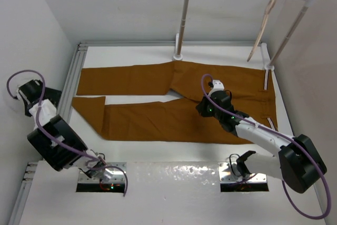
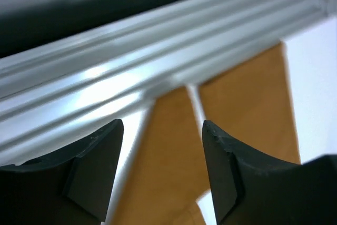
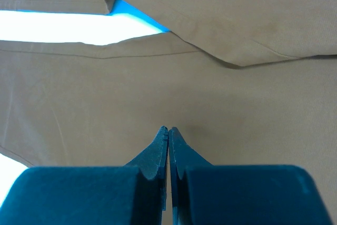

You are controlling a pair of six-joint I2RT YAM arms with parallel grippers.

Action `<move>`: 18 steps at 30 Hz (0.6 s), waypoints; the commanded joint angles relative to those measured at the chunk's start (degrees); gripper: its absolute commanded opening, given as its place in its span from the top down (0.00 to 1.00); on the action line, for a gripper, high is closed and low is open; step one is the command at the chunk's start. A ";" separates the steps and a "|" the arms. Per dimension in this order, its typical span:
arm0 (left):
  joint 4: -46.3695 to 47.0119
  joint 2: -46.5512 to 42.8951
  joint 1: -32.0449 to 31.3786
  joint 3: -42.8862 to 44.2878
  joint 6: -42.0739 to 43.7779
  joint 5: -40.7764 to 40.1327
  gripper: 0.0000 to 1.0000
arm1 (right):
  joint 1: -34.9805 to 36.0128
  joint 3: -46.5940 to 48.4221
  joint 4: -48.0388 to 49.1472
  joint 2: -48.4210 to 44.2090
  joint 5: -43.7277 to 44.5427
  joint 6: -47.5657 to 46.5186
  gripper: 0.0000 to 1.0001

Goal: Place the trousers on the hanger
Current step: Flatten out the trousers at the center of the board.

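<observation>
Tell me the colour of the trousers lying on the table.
The trousers are plain rust-brown, seen best in the top external view.

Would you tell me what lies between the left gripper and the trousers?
Only the table's aluminium edge rail runs between the left gripper and the trousers; the top view shows it.

The right arm [image 1: 258, 133] covers part of the trousers [image 1: 137, 122].

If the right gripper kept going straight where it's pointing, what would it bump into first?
The trousers. The shut right gripper points straight at their brown cloth, near where the legs split, so it would probably press into that first. How close the tips are, I cannot tell.
</observation>
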 commanded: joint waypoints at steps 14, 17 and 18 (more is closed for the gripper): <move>-16.74 0.07 -48.05 4.29 15.07 -31.39 1.00 | -0.35 -0.24 2.47 -0.40 -1.54 0.89 1.00; -16.05 0.26 -49.38 5.80 12.60 -33.53 1.00 | -0.26 -0.42 2.82 -0.40 -1.80 1.06 1.00; -13.70 0.44 -49.56 5.45 13.03 -32.74 0.99 | -0.35 -0.42 2.99 -0.40 -1.98 1.15 1.00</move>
